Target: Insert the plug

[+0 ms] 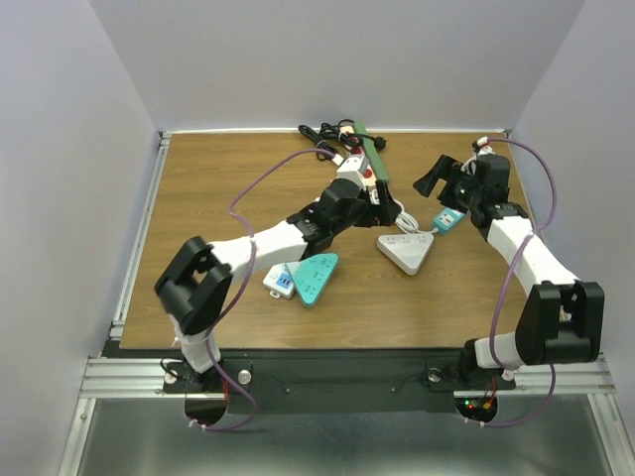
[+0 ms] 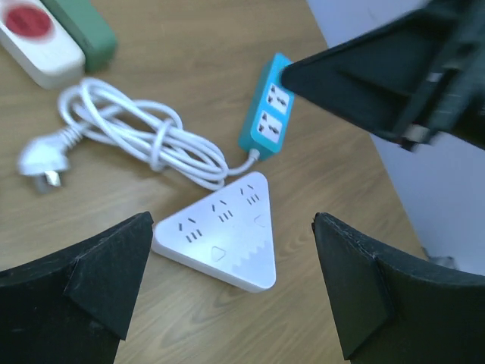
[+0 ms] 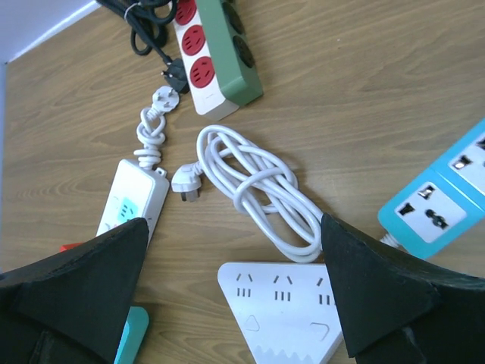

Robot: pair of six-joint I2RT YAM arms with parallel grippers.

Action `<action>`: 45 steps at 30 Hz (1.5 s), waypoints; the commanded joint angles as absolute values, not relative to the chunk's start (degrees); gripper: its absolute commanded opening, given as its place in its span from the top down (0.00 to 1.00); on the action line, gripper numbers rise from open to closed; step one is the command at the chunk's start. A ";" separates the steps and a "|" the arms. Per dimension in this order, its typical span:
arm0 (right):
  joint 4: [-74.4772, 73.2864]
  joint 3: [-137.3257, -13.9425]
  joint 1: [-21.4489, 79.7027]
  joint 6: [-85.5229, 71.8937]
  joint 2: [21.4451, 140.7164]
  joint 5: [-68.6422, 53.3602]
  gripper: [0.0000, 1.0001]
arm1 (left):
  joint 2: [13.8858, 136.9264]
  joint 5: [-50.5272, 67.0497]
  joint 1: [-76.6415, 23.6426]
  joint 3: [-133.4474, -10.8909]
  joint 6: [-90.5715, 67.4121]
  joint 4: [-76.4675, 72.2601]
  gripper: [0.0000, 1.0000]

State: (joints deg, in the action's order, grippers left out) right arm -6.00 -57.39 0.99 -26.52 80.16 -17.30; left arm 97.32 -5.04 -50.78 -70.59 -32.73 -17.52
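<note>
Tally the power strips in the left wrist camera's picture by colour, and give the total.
White: 1 (white triangular strip)
Blue: 1 (blue strip)
White and green: 1 (white and green strip)
Total: 3

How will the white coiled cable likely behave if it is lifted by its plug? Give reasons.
The cable is probably floppy: it lies in loose curved loops. It should hold together, being wrapped round its own middle. The plug looks small and rigid, so the loops would probably dangle and drag.
</note>
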 commanded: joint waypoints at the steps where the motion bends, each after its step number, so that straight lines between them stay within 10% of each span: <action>1: -5.10 -55.38 0.44 -25.31 73.68 -10.91 0.00 | 103.68 11.69 -47.19 -71.54 -48.59 -29.97 0.01; 9: -6.06 -53.88 0.44 -24.08 69.87 -6.15 0.00 | 107.49 -4.83 -53.87 -76.91 -47.36 -15.56 0.01; 45: -6.15 -54.14 0.44 -25.93 69.52 -7.65 0.00 | 119.53 4.67 -56.16 -74.71 -63.54 -17.67 0.01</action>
